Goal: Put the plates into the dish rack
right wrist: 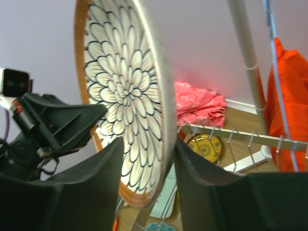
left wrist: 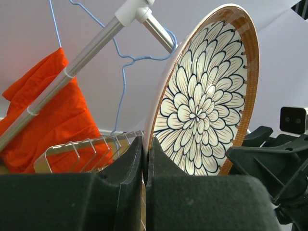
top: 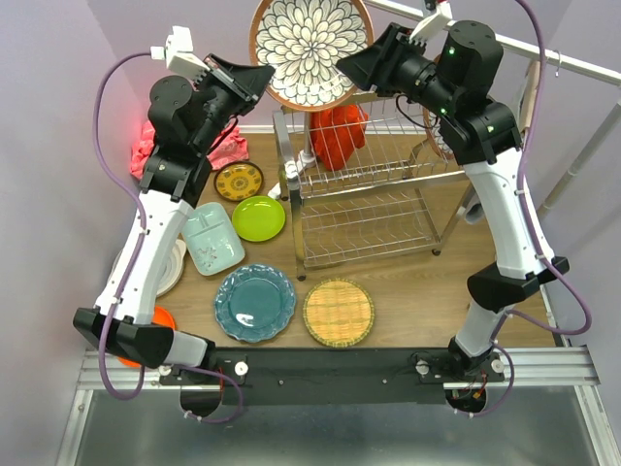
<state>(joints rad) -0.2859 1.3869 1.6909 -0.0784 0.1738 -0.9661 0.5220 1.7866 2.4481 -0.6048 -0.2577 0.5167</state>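
The petal-patterned plate [right wrist: 127, 96] stands on edge mid-frame, its lower rim between the fingers [right wrist: 96, 187] of the right hand [right wrist: 147, 142].

- The left arm [top: 146, 233] rises from its base at the near edge and leans up and inward, its wrist held high.
- The left gripper [top: 260, 78] points right, its fingers [left wrist: 127, 163] pinched almost together on the rim of the white petal-patterned plate [top: 310, 49].
- The right arm [top: 505, 204] stands tall and bends left at the top.
- The right gripper [top: 351, 66] points left and faces the other; its fingers [right wrist: 192, 168] straddle the plate's opposite rim. Whether they press it is unclear.
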